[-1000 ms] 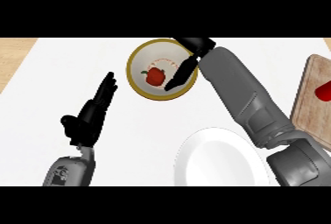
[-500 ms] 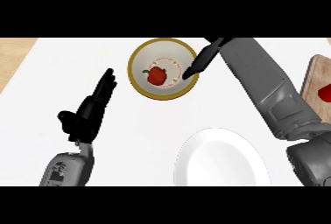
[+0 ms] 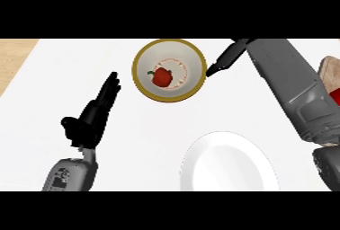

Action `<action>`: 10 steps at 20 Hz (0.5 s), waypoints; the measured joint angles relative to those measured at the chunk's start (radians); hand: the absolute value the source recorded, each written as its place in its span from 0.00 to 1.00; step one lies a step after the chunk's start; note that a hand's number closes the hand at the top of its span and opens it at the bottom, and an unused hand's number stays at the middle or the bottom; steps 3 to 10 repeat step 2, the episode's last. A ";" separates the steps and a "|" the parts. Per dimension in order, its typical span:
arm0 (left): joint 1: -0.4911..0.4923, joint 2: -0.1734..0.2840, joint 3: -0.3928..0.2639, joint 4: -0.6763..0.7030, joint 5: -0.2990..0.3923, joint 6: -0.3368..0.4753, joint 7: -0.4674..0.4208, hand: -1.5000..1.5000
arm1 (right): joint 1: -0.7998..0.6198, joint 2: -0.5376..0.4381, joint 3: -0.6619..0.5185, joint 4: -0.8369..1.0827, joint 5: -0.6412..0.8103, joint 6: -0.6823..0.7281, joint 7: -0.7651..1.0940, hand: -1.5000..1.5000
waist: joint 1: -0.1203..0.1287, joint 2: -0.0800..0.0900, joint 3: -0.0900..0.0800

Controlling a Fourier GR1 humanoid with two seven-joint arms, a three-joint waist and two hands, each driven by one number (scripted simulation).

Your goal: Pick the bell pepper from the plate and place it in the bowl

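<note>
A red bell pepper (image 3: 162, 77) with a green stem lies inside the yellow-rimmed bowl (image 3: 192, 56) at the back middle of the counter. My right hand (image 3: 225, 59) hangs just right of the bowl's rim, fingers straight and holding nothing. The white plate (image 3: 229, 164) sits near the front, bare. My left hand (image 3: 95, 112) rests open at the left, fingers pointing up and away, apart from both dishes.
A wooden cutting board (image 3: 330, 69) with something red on it shows at the right edge. A strip of wooden surface borders the white counter at the far left.
My right hand has pulled back to the right, off the bowl and away from the pepper, which stays lying in the bowl. The left hand has not moved.
</note>
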 measured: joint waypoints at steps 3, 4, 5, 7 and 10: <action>-0.004 -0.009 -0.007 0.003 -0.007 0.008 0.000 0.50 | 0.012 -0.005 0.007 -0.013 0.002 0.006 0.002 0.00 | 0.000 0.001 0.000; -0.004 -0.009 -0.007 0.003 -0.007 0.008 0.000 0.50 | 0.012 -0.005 0.007 -0.013 0.002 0.006 0.002 0.00 | 0.000 0.001 0.000; -0.004 -0.009 -0.007 0.003 -0.007 0.008 0.000 0.50 | 0.012 -0.005 0.007 -0.013 0.002 0.006 0.002 0.00 | 0.000 0.001 0.000; -0.004 -0.009 -0.007 0.003 -0.007 0.008 0.000 0.50 | 0.012 -0.005 0.007 -0.013 0.002 0.006 0.002 0.00 | 0.000 0.001 0.000; -0.004 -0.009 -0.007 0.003 -0.007 0.008 0.000 0.50 | 0.012 -0.005 0.007 -0.013 0.002 0.006 0.002 0.00 | 0.000 0.001 0.000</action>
